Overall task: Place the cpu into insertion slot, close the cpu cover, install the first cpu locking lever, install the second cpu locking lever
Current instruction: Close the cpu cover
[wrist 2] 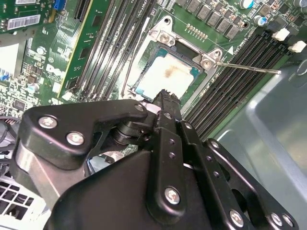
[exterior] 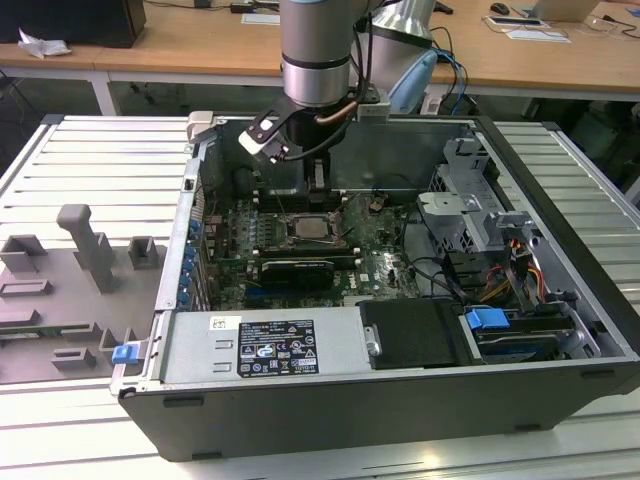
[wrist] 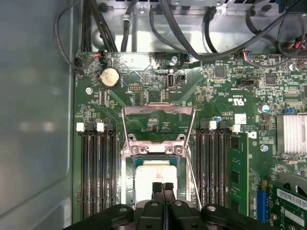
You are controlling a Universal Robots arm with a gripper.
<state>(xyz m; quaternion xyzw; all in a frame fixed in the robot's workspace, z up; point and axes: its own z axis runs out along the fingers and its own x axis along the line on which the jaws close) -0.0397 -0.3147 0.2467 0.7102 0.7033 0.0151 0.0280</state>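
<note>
The hand [wrist: 162,188], fingers pressed together with nothing visible between them, hangs over the cpu [wrist: 153,172] lying in the insertion slot [wrist: 128,163]. Its tips hide one chip edge, and contact cannot be judged. The cpu cover [wrist: 158,108] lies swung open.

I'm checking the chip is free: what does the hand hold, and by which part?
Nothing. The hand is shut with nothing in it, over the small square silver-beige chip, which lies in the dark metal-rimmed socket.
</note>
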